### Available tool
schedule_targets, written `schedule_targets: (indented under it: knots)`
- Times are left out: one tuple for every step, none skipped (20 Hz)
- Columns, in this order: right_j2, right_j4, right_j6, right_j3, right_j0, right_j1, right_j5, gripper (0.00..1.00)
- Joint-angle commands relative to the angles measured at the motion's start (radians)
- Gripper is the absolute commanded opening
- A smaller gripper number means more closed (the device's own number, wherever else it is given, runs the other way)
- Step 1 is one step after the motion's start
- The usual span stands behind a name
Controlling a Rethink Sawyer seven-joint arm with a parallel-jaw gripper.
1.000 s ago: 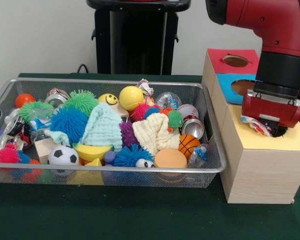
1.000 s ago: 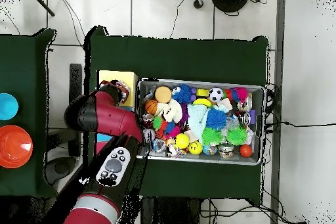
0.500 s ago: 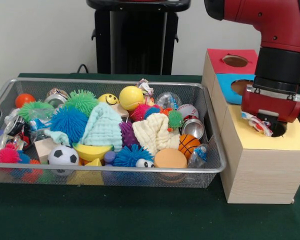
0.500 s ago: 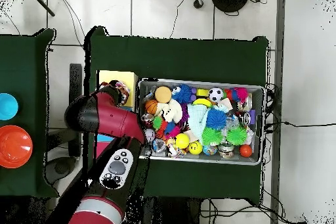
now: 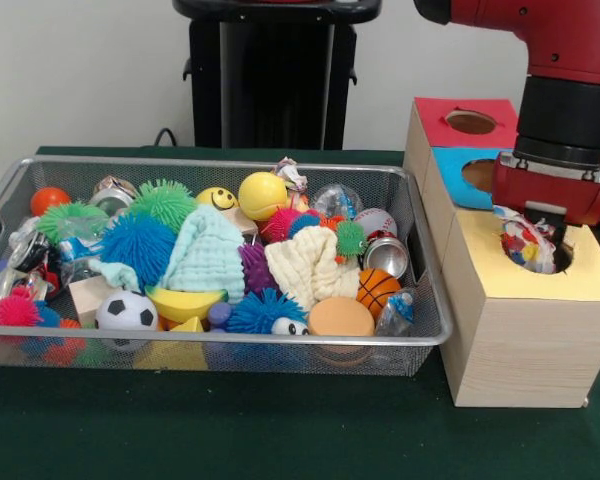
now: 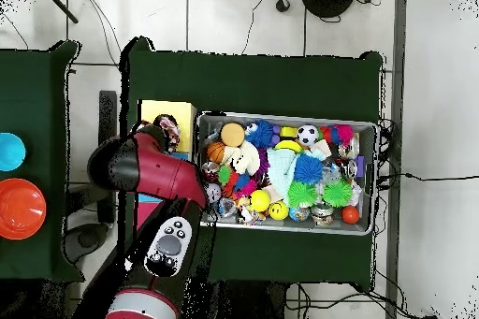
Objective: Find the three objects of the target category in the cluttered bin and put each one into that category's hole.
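Over the yellow hole (image 5: 553, 258), crumpled wrapper (image 5: 527, 241), lettering unreadable.

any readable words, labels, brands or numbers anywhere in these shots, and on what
None can be read.
Crumpled wrapper over the yellow section's hole: colored print, too blurred to read.
Crushed cans in the wire bin: no legible label.
Yellow smiley ball: a face only, no text.

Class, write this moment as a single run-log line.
arm: above yellow hole | gripper: state unclear | crumpled wrapper: at yellow hole | bin: full of toys
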Motion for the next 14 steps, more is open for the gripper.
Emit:
schedule_targets:
  knots:
    - [0.137,-0.021,0.154,0.083,-0.049,-0.027,0.096,1.00]
    - [0.138,-0.025,0.149,0.083,-0.049,-0.028,0.090,1.00]
    - [0.148,-0.027,0.144,0.089,-0.057,-0.033,0.093,1.00]
    - [0.158,-0.027,0.139,0.090,-0.063,-0.035,0.097,1.00]
    - [0.170,-0.027,0.135,0.096,-0.070,-0.040,0.101,1.00]
    - [0.169,-0.027,0.138,0.093,-0.068,-0.040,0.099,1.00]
    - [0.175,-0.024,0.141,0.097,-0.072,-0.044,0.098,1.00]
    - [0.180,-0.022,0.144,0.101,-0.076,-0.048,0.097,1.00]
    - [0.187,-0.023,0.145,0.112,-0.079,-0.052,0.090,1.00]
    - [0.185,-0.022,0.148,0.114,-0.077,-0.052,0.091,1.00]
    - [0.180,-0.024,0.150,0.114,-0.075,-0.053,0.093,1.00]
    - [0.178,-0.024,0.153,0.115,-0.073,-0.053,0.092,1.00]
    - [0.176,-0.024,0.156,0.117,-0.071,-0.054,0.091,1.00]
    - [0.172,-0.026,0.156,0.117,-0.068,-0.053,0.091,1.00]
